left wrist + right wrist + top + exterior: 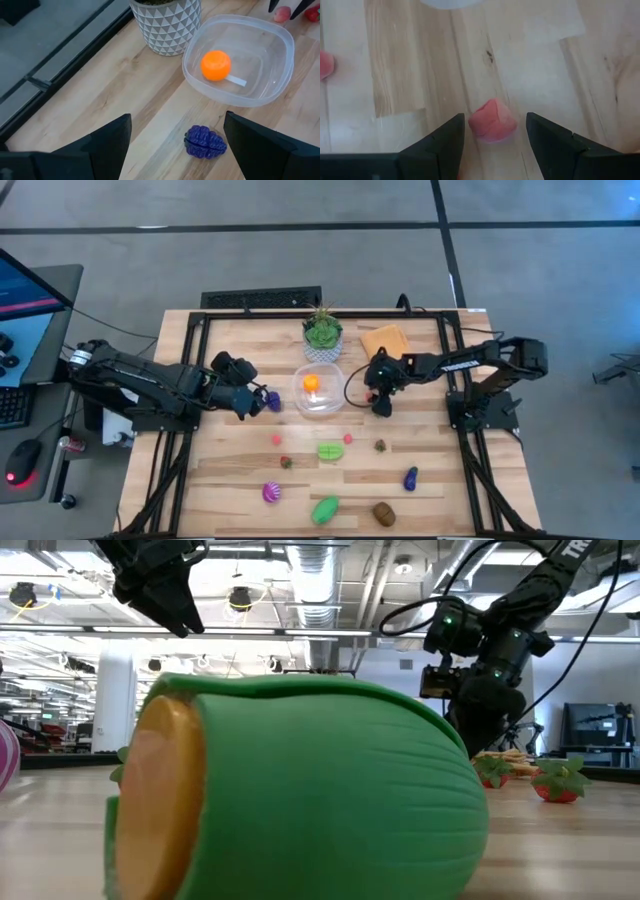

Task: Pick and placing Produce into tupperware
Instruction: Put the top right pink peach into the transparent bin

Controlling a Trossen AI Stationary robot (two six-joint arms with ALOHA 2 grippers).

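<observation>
Looking down from above, the tupperware (318,392) sits about mid-frame, just below the potted plant (322,331), with an orange fruit (311,383) already inside. The left gripper (262,401) is right at the container's left, fingers spread wide, with a purple piece (205,142) lying on the table below and ahead of them, not grabbed. The right gripper (380,402) is on the container's right, jaws partly open around a pinkish-red piece (492,121) on the wood, not pinching it yet. The rest of the produce is scattered across the lower part of the frame, including a green one (325,509)
</observation>
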